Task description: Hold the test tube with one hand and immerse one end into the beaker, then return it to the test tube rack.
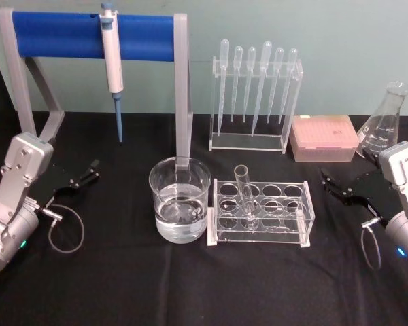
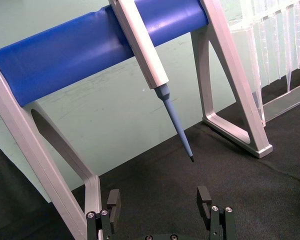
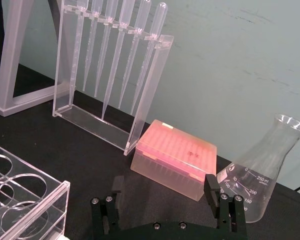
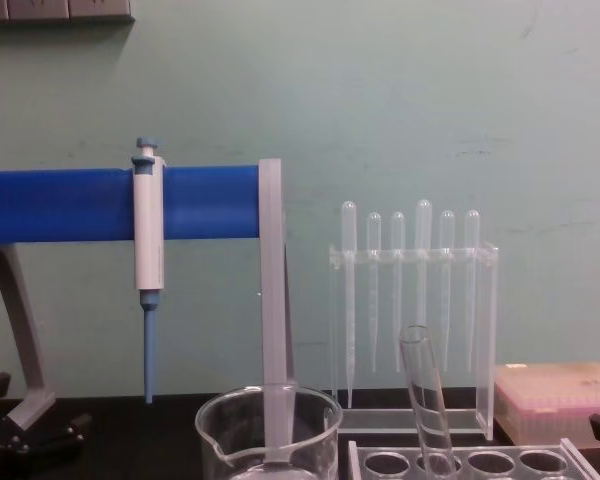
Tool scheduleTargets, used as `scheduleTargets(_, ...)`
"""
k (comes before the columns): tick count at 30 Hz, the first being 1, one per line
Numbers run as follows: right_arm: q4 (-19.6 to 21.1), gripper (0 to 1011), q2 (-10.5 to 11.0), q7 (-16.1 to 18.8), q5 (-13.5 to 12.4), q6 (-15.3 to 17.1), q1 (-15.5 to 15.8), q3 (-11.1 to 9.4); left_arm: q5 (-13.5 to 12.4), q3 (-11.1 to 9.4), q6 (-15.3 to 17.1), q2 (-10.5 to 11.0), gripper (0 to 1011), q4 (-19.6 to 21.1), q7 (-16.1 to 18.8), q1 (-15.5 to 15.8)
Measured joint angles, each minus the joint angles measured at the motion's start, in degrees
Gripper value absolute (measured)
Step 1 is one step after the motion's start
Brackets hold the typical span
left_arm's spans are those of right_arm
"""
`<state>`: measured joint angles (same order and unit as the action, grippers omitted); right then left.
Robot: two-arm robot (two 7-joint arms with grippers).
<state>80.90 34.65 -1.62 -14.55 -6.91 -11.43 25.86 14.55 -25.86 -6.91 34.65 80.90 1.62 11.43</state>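
We see the test tube (image 1: 244, 193) standing tilted in the clear rack (image 1: 306, 224) mid-table, just left of its middle. The rack is just right of the beaker (image 1: 180, 200), which holds water. Our left gripper (image 1: 90, 172) hovers at the left, well apart from the glassware, fingers spread wide and empty. Our right gripper (image 1: 331, 185) sits right of the rack, fingers likewise wide, holding nothing.

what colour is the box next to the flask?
Pink, see-through box; shows best in the right wrist view.
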Motion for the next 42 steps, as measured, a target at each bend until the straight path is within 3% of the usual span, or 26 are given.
scheduleTargets(13,0.07,1004,-0.05,0.09,-0.01,-0.07,0.07,-0.22,0.0,0.0,0.0,0.0,1000,0.0,0.0,0.0)
scheduleTargets(19,2.03,1004,-0.05,1.39,-1.28,-0.29,0.8,-2.06,0.0,0.0,0.0,0.0,1000,0.0,0.0,0.0)
scheduleTargets(25,6.23,1004,0.85,3.9,-4.63,1.3,2.22,-5.04,0.0,0.0,0.0,0.0,1000,0.0,0.0,0.0)
scheduleTargets(31,10.25,1004,3.67,9.77,-8.68,3.66,3.58,-7.44,0.0,0.0,0.0,0.0,1000,0.0,0.0,0.0)
scheduleTargets(35,12.46,1004,7.59,17.73,-12.1,4.82,4.86,-8.55,0.0,0.0,0.0,0.0,1000,0.0,0.0,0.0)
scheduleTargets(42,13.27,1004,12.36,29.0,-14.83,3.83,6.28,-9.01,0.0,0.0,0.0,0.0,1000,0.0,0.0,0.0)
